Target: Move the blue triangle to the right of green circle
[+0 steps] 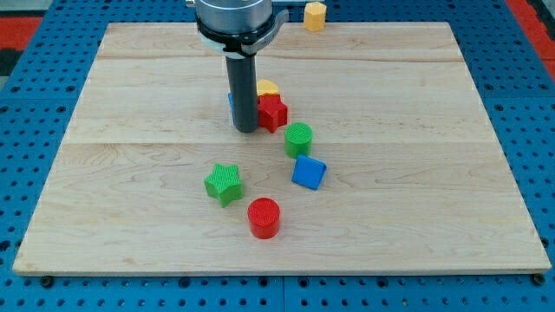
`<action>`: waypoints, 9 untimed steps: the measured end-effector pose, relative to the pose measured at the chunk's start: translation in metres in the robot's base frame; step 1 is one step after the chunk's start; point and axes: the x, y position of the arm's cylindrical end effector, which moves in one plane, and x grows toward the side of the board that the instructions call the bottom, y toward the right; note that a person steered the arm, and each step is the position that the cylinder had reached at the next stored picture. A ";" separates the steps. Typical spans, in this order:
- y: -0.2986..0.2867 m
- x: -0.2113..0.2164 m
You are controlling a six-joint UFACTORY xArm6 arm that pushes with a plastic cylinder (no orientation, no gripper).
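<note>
My tip (pixel 246 130) rests on the wooden board (pixel 130 87) a little above its middle. A sliver of a blue block (pixel 230 102) shows at the rod's left edge; the rod hides the rest, so I cannot make out its shape. The green circle (pixel 298 139) stands right of and slightly below my tip, with a gap between them. A red star (pixel 274 113) sits just right of the rod, touching or nearly touching it.
A yellow block (pixel 268 87) lies behind the red star. A blue cube (pixel 309 172) is just below the green circle. A green star (pixel 224 183) and a red cylinder (pixel 264 217) lie lower down. A yellow hexagon (pixel 315 15) sits off the board's top edge.
</note>
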 end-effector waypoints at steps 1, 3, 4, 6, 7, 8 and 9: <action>0.012 0.033; 0.104 0.106; 0.109 0.130; 0.184 0.109; 0.171 0.114; 0.181 0.139; 0.154 0.141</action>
